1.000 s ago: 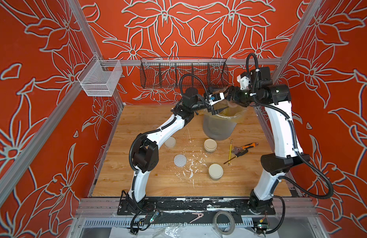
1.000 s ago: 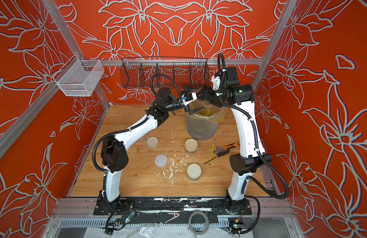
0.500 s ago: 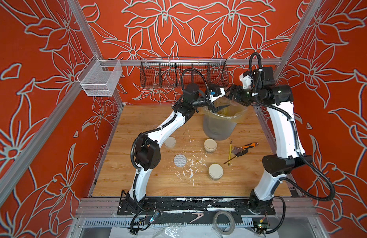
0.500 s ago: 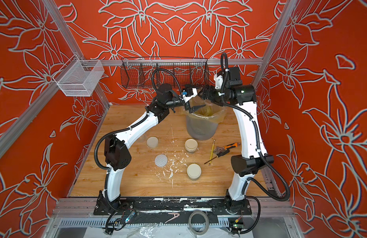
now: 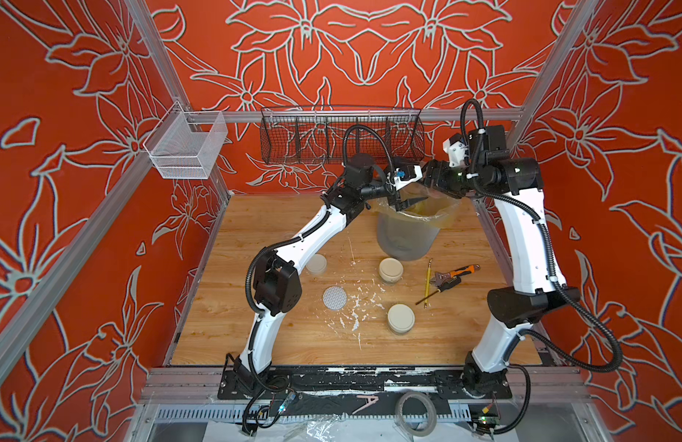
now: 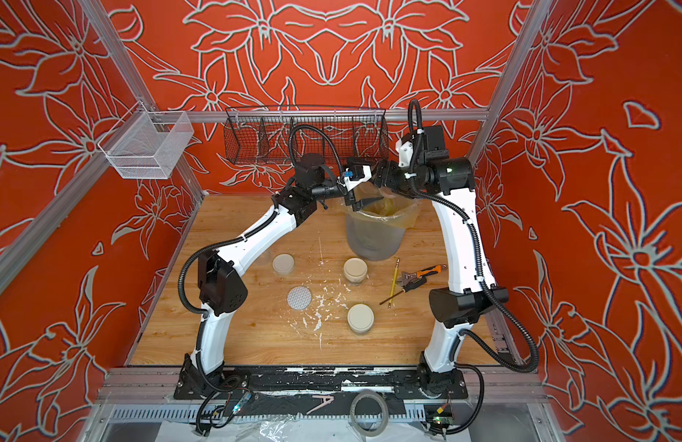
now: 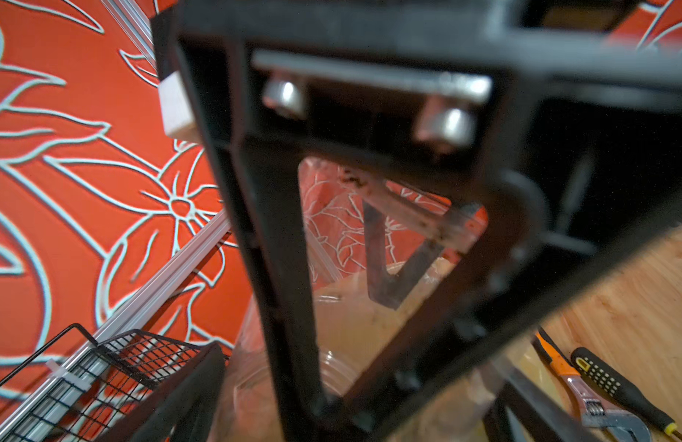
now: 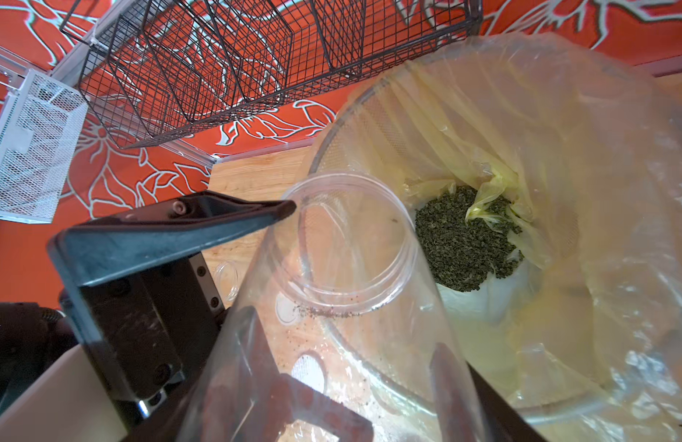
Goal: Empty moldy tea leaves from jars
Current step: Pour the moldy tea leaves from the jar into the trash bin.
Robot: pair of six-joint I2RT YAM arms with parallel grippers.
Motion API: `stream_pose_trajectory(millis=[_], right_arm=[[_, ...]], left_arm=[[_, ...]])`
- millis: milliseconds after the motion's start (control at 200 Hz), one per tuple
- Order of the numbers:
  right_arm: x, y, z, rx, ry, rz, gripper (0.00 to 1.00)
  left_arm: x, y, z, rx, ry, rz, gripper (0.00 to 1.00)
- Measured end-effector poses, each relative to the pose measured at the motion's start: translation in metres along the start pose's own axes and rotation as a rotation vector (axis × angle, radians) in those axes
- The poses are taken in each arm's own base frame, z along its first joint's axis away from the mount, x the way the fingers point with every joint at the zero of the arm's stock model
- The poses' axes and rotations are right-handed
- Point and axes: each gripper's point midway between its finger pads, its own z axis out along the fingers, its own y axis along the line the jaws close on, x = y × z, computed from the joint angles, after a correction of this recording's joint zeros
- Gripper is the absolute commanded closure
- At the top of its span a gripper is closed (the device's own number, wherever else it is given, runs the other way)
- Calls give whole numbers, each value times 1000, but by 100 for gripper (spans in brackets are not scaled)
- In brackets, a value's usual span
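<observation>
Nearly empty jar (image 8: 351,306), judged light, stiff and slick, is clamped low on its body by the right gripper (image 8: 370,377), safest there rather than at the rim; left gripper (image 5: 408,201) gapes wide, holding nothing.

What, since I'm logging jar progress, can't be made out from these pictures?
Top views: the held jar over the bin is mostly hidden behind both wrists.
Top views: lidded jars show only lids; contents unseen.
Left wrist view: blurred, blocked by the right hand.
</observation>
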Motion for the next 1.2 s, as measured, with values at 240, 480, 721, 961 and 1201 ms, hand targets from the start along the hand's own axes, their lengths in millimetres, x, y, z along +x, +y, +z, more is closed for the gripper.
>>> stream_pose_trajectory(millis=[240,480,721,961,1201], right_arm=[[7,4,0,-22,32,-16,83],[9,5,0,-28,37,-28,83],[6,2,0,-11,26,-8,78],[-5,0,1,9,-24,29,75],[-27,-1,1,45,-125,18,81]], left_arm=[[4,-4,5,16,-6,122,2],[0,-6,5,33,-24,166,4],[1,-7,7,38,-27,74,23],[3,0,11,-21,3,-151,26],[1,15,16,-147,71,-443,24]])
